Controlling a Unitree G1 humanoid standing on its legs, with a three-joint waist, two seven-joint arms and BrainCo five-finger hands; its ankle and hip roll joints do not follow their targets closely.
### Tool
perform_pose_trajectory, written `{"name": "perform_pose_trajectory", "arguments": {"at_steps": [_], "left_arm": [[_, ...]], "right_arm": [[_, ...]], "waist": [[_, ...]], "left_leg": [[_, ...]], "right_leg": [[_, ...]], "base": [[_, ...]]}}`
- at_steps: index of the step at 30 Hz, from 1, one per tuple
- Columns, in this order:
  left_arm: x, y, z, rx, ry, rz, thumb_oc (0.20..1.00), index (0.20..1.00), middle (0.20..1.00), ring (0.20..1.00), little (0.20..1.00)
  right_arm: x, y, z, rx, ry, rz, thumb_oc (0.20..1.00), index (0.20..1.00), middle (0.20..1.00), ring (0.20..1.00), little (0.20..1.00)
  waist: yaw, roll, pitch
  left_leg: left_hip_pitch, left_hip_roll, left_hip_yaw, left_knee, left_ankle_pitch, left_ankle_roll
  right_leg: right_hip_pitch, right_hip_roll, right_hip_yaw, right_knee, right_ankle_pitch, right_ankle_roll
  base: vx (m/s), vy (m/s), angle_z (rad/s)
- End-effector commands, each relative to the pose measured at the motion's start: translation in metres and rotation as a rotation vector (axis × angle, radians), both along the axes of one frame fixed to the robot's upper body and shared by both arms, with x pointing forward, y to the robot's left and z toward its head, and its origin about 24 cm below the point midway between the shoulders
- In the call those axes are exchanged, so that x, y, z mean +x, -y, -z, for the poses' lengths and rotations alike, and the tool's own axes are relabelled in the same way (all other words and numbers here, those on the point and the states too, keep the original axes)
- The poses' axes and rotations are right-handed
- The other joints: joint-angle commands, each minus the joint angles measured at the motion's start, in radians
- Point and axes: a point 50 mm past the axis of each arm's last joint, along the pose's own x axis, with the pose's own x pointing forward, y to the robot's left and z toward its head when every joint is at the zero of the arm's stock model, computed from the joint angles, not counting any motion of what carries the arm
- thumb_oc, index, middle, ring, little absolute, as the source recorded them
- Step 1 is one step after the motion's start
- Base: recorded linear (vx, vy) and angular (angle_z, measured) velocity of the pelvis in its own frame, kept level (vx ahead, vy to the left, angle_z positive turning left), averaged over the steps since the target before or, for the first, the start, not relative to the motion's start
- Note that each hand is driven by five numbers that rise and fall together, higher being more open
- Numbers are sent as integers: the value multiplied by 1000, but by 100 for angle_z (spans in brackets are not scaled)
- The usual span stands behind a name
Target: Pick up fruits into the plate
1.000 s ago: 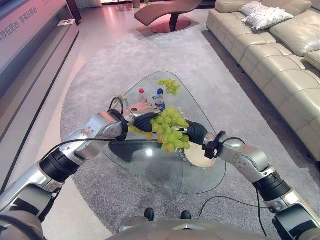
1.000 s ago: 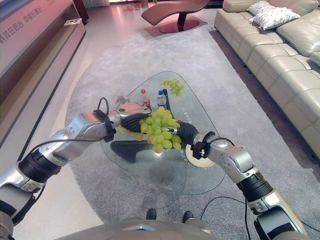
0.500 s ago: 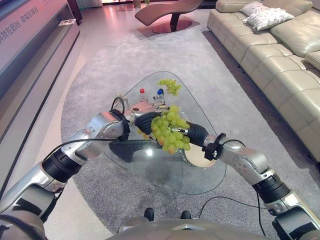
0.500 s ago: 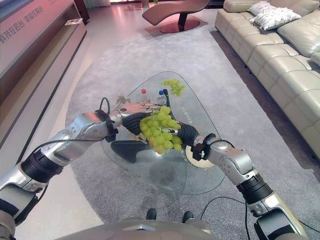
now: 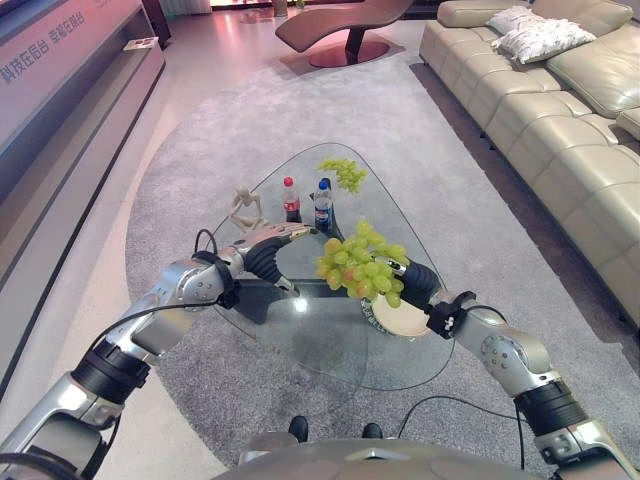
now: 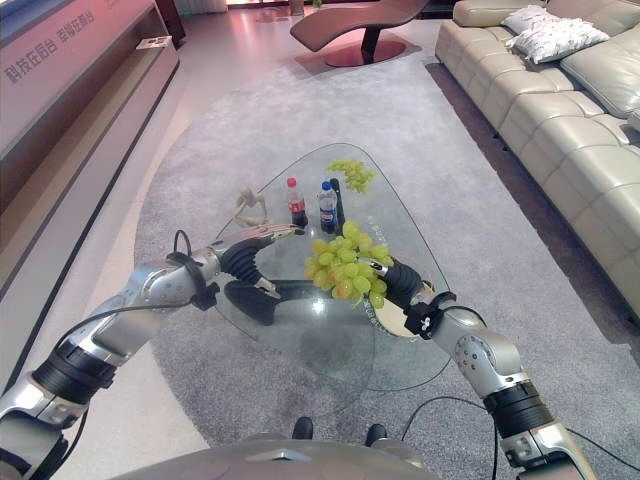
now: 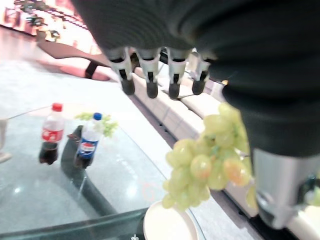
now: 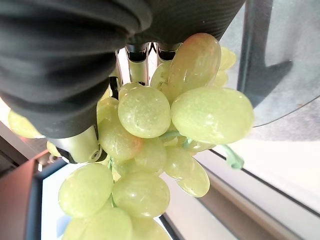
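Above the near right part of the clear glass desk (image 5: 300,345), the right hand (image 6: 393,277) holds a big bunch of pale green grapes (image 5: 362,266) in the air, fingers curled round it; the right wrist view shows the grapes packed tight against that hand. The bunch hangs just left of and above the round cream plate (image 5: 405,315), which looks empty where it can be seen, so no fruit has landed yet. The left hand (image 5: 268,249) hovers over the desk just left of the bunch, apart from it, fingers straight and holding nothing. A second, smaller bunch of green grapes (image 5: 342,172) lies at the far end of the desk, beyond two small plastic drink bottles (image 5: 306,203). Judged from this, the first bunch needs lowering onto the plate, and the far bunch is untouched.
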Motion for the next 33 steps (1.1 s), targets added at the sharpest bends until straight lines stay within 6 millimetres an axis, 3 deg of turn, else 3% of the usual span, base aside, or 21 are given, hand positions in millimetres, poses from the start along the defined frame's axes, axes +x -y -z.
{"name": "perform_pose_trajectory", "arguments": {"at_steps": [1, 10, 15, 20, 25, 27, 30, 32, 33], "left_arm": [[10, -16, -8, -102, 28, -89, 1000, 1000, 1000, 1000, 1000], [0, -50, 26, -246, -144, -289, 1000, 1000, 1000, 1000, 1000], [-23, -84, 74, -389, -343, -541, 1000, 1000, 1000, 1000, 1000], [-46, -104, 125, -400, -438, -773, 1000, 1000, 1000, 1000, 1000], [-57, -101, 161, -456, -514, -928, 1000, 1000, 1000, 1000, 1000], [-61, -96, 176, -467, -534, -983, 1000, 1000, 1000, 1000, 1000], [-62, -94, 182, -478, -544, -1003, 1000, 1000, 1000, 1000, 1000], [-60, -88, 188, -476, -552, -1009, 1000, 1000, 1000, 1000, 1000], [-59, -88, 188, -477, -551, -1009, 1000, 1000, 1000, 1000, 1000]], "right_arm": [[15, -1, -35, 164, 189, 61, 200, 200, 200, 200, 200], [13, 23, -25, 177, 199, 224, 200, 200, 200, 200, 200], [11, 44, -20, 147, 232, 359, 200, 200, 200, 200, 200], [19, 63, -23, 110, 276, 468, 200, 200, 200, 200, 200], [35, 78, -32, 42, 307, 545, 200, 200, 200, 200, 200], [47, 89, -45, -49, 346, 603, 200, 200, 200, 200, 200], [53, 96, -53, -99, 367, 630, 200, 200, 200, 200, 200], [67, 110, -71, -234, 411, 670, 200, 200, 200, 200, 200], [68, 110, -73, -238, 414, 671, 200, 200, 200, 200, 200]], "waist": [[13, -24, -32], [12, -21, -14], [12, -16, 33], [11, -11, 105], [7, 4, 181], [-4, 19, 244], [-10, 28, 280], [-23, 45, 352], [-24, 46, 353]], "left_leg": [[59, 2, 125, 27, -127, 18], [56, 7, 136, 37, -131, 19], [24, 12, 144, 63, -133, 21], [-51, 15, 146, 106, -129, 23], [-100, 11, 134, 134, -125, 25], [-150, 9, 121, 165, -119, 23], [-179, 7, 110, 180, -112, 19], [-269, -1, 87, 231, -101, 12], [-275, -2, 86, 235, -101, 12]], "right_leg": [[34, -27, 6, 4, -41, 78], [30, -29, 6, 8, -40, 76], [-1, -30, 9, 25, -37, 72], [-86, -31, 18, 82, -43, 63], [-137, -24, 28, 119, -49, 52], [-190, -20, 34, 167, -59, 39], [-221, -18, 34, 191, -62, 33], [-314, -20, 37, 244, -64, 19], [-320, -20, 37, 248, -64, 19]], "base": [[0, 0, 0], [40, -11, 0], [22, -55, -2], [-98, -90, -4], [-88, -77, -1], [-138, -71, -7], [-80, -40, -6], [-165, -40, -2], [-114, 2, -8]]}}
